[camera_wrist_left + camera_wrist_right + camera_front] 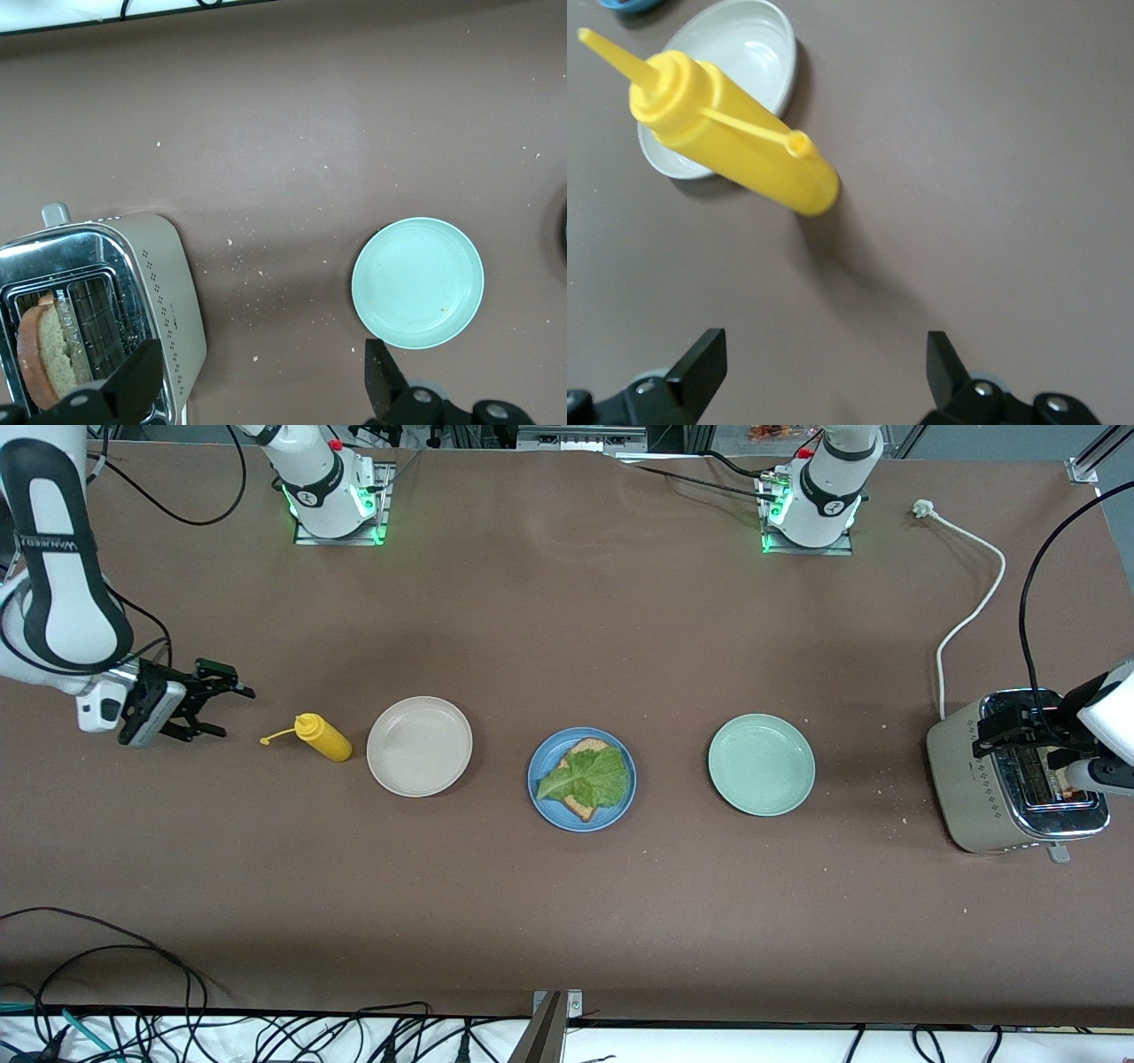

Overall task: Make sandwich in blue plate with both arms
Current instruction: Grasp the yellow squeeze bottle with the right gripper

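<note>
Blue plate (581, 779) sits mid-table, btwn beige plate (419, 746) (toward right arm's end) and pale green plate (761, 763) (toward left arm's end). On it: one brown bread slice (585, 808) w/ a ruffled lettuce leaf (586, 778) on top. No top slice on it yet.

Second slice (44, 352) stands upright in one slot of the toaster (1010, 788), at the left arm's end of table.

Left gripper (1028, 731) hangs over the toaster, jaws spread wide, nothing held. In the left wrist view one fingertip (137, 381) is over the toaster's top beside the bread, the other (379, 376) over bare table near the green plate. Whether it touches the toaster – can't say, prob. not. Blue plate is well apart from it, green plate in btwn.

Right gripper (208, 700) is at the right arm's end, low over the table, jaws wide apart, empty, pointing at the yellow squeeze bottle (322, 737) just beside the beige plate. Bottle and beige plate lie btwn this gripper and the blue plate.
</note>
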You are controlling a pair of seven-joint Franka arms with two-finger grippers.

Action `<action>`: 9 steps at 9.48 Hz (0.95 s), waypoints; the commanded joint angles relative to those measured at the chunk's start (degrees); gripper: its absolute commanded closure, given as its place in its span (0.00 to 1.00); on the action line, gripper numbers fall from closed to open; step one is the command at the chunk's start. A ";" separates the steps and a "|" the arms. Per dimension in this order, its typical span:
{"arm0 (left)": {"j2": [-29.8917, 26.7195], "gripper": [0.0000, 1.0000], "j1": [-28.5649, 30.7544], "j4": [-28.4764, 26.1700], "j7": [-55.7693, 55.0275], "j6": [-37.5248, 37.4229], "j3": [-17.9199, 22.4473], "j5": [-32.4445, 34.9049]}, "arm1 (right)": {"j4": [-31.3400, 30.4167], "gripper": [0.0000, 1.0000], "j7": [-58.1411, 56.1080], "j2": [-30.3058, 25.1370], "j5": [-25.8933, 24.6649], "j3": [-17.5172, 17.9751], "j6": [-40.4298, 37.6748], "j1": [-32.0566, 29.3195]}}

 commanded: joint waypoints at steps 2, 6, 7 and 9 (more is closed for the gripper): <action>-0.47 0.00 -0.04 0.57 1.11 -1.18 0.21 0.38 | 0.70 0.00 -23.23 6.42 16.45 5.52 -1.69 -3.23; -0.74 0.00 -0.21 0.66 1.11 -1.53 0.03 0.38 | 1.05 0.00 -31.45 8.10 26.51 9.39 -4.60 -3.32; -0.74 0.00 -0.21 0.57 1.11 -1.53 0.03 0.38 | 1.05 0.00 -32.24 8.54 27.22 9.57 -5.30 -3.32; -0.74 0.00 -0.30 0.57 1.02 -1.62 -0.06 0.38 | 1.84 0.00 -35.83 9.42 30.72 10.62 -5.75 -3.23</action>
